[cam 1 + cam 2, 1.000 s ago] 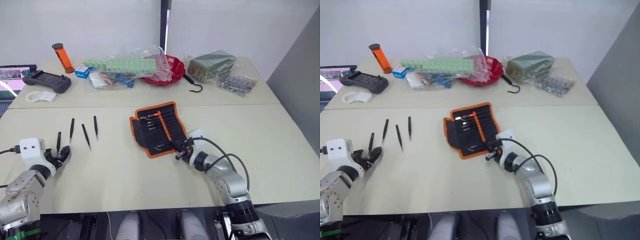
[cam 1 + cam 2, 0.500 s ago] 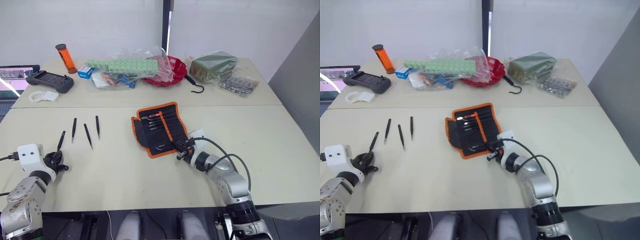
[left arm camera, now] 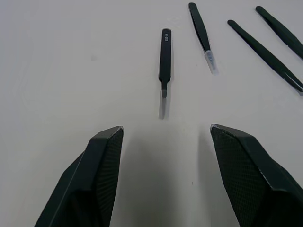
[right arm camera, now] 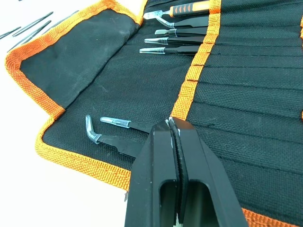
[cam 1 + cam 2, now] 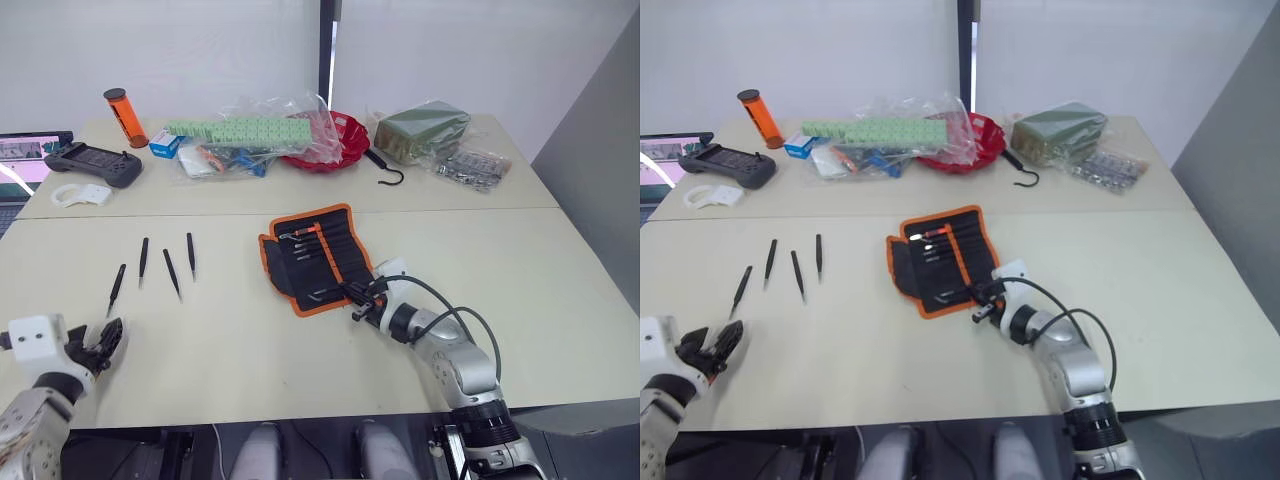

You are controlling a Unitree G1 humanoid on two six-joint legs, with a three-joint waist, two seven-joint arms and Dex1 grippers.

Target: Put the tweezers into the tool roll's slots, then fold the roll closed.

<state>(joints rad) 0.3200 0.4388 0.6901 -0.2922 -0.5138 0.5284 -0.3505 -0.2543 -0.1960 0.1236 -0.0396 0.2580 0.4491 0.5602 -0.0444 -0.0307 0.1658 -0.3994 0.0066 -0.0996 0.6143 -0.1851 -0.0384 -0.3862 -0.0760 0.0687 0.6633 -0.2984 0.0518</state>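
The left tool point(image 3: 163, 142) gapes wide toward tweezers point(image 3: 164, 56) at twelve o'clock, likely lining up a pick, while the right tool point(image 4: 173, 137), pinched shut, pins the tool roll point(image 4: 265, 109).

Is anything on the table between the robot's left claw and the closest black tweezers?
No. In the left wrist view, bare table separates the open left gripper from the nearest tweezers.

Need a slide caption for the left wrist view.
Open left gripper faces four slim black tweezers on the pale table.
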